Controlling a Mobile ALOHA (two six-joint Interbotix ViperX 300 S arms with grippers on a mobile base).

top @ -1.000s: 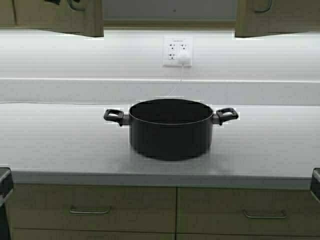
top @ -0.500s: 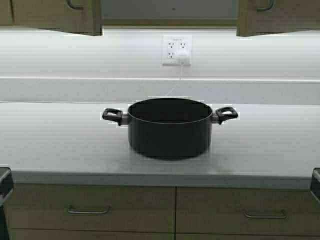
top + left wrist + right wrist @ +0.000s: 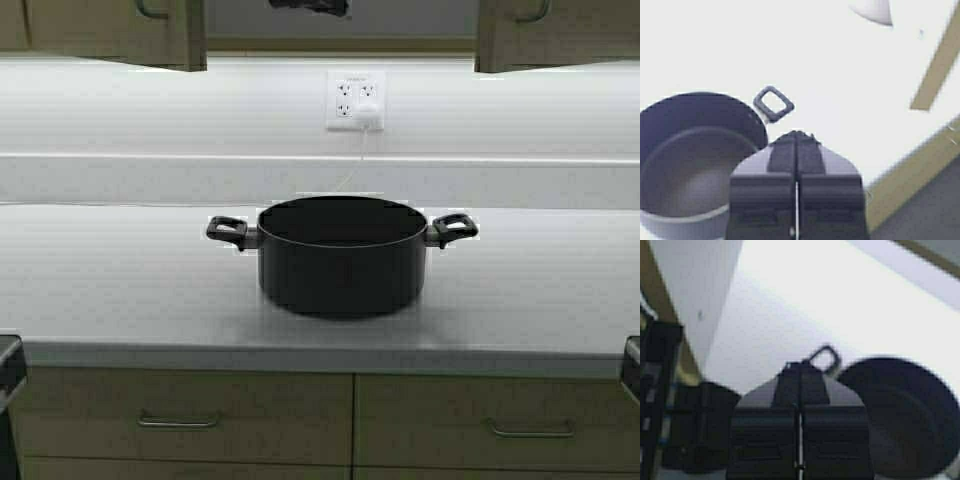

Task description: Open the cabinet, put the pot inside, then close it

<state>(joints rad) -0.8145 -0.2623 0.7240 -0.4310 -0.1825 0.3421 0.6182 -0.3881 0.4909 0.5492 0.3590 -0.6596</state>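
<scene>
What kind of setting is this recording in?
Most likely a home kitchen: a pale countertop holding a black pot, drawers below, wall cabinet doors above, and a wall outlet on the backsplash.

The pot (image 3: 342, 256) is sitting alone in the middle of the table (image 3: 110, 280), so bare table is lying open on both sides of it and in front of it. Behind it, a thin cord (image 3: 352, 172) is hanging down the wall from a plug (image 3: 368, 119). Up above, the cabinet (image 3: 120, 32) doors are standing apart, leaving a wide gap over the pot.
</scene>
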